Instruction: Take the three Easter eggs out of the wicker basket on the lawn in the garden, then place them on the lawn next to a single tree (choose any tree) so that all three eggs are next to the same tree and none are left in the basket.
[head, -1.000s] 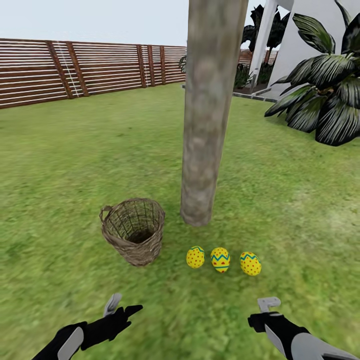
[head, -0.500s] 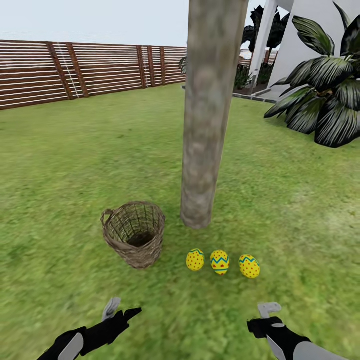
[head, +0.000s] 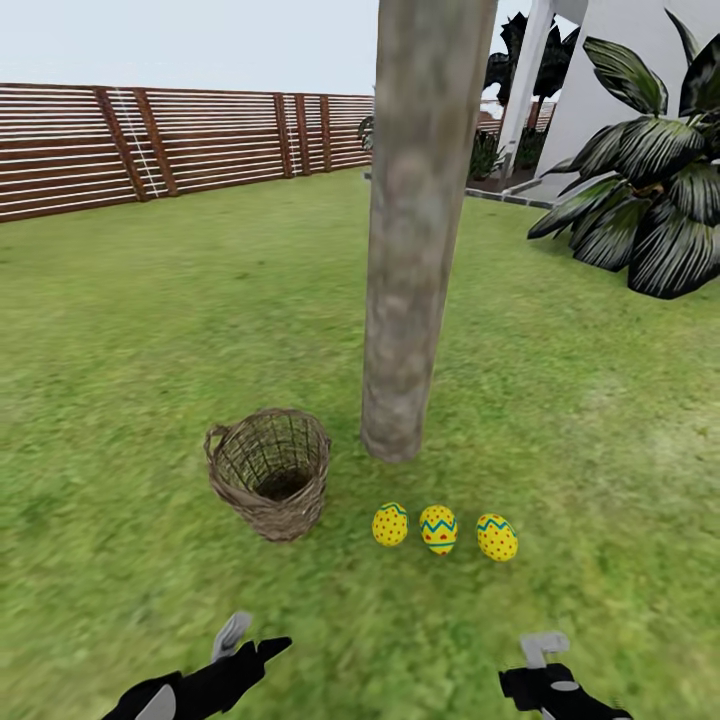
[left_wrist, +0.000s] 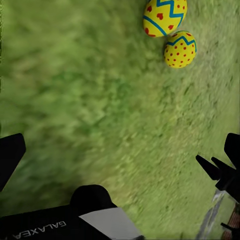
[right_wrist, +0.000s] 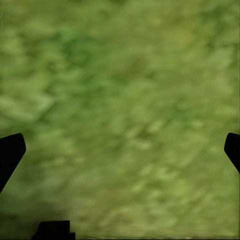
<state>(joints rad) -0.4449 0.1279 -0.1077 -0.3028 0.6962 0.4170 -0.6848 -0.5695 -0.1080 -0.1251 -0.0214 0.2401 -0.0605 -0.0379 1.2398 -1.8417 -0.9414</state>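
Easter eggs (head: 439, 529), three in a row on the lawn (head: 150, 330), just near of the tree (head: 415, 230) trunk's foot and right of the wicker basket (head: 269, 472), which stands upright with nothing visible inside. Seen from the head: left gripper (head: 249, 643) low at the near left, arm stretched forward and angled toward the eggs, fingers spread apart and holding nothing; right gripper (head: 541, 660) low at the near right, only its tip showing, pose hard to read there. From the left wrist: two eggs, touching or nearly so, on grass beyond the parted dark fingertips (left_wrist: 10, 155). From the right wrist: blurred grass between widely separated fingertips (right_wrist: 9, 150), nothing gripped.
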